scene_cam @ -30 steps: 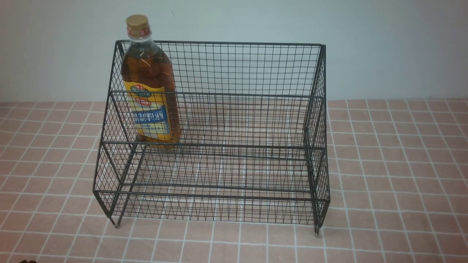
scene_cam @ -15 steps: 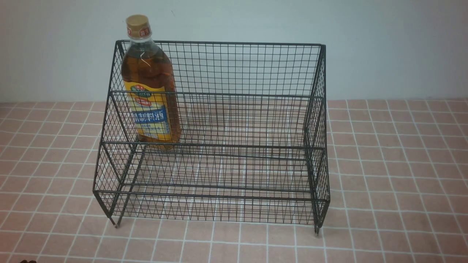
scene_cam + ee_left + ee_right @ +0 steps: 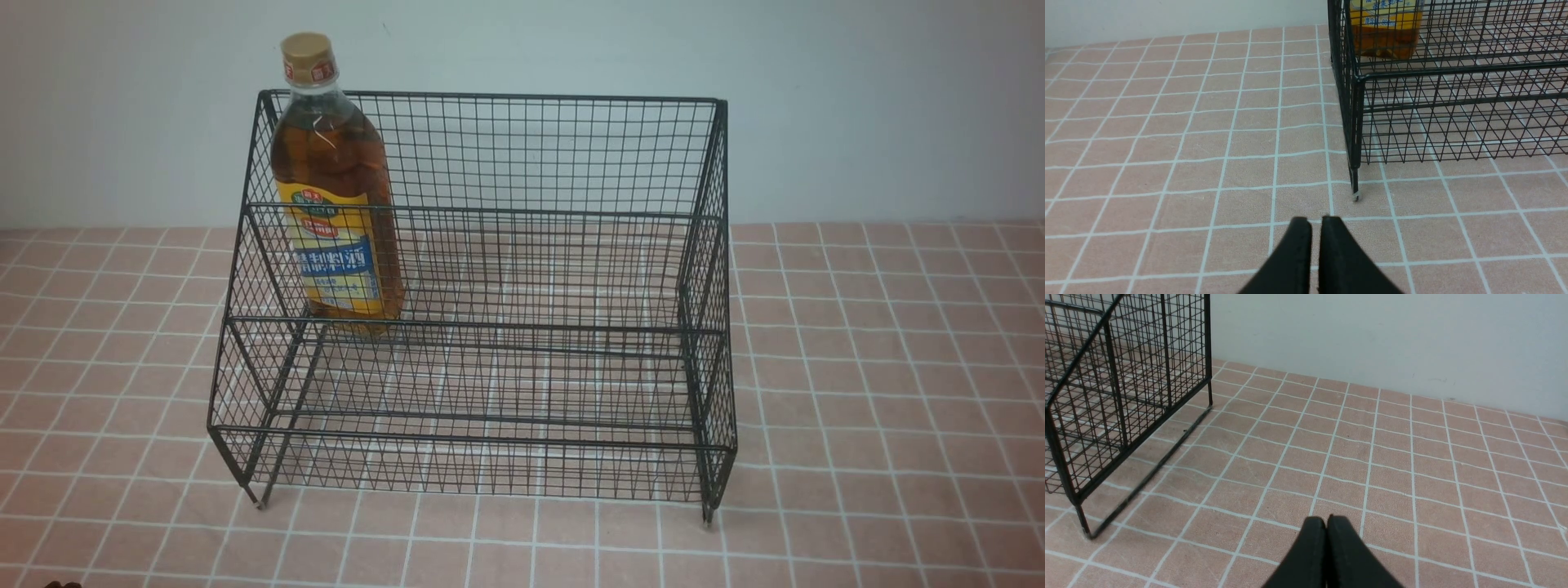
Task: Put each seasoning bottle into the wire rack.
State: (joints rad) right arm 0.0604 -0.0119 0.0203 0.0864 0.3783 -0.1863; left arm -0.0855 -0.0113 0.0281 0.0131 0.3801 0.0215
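Left gripper (image 3: 1310, 222) low over the tablecloth (image 3: 1167, 163), black fingers pressed nearly together, nothing between them, right gripper (image 3: 1326, 520) low over the same tablecloth, fingers touching, likewise empty

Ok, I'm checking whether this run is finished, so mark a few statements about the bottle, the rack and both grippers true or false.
1. The seasoning bottle stands upright on the upper tier of the wire rack. True.
2. The bottle is at the rack's right end. False: it is at the left end.
3. The left gripper is shut and holds nothing. True.
4. The right gripper is closed on the bottle's cap. False: it is shut with nothing in it, over the tiled cloth beside the rack.
5. A second bottle lies on the cloth in front of the rack. False: only one bottle is in view.
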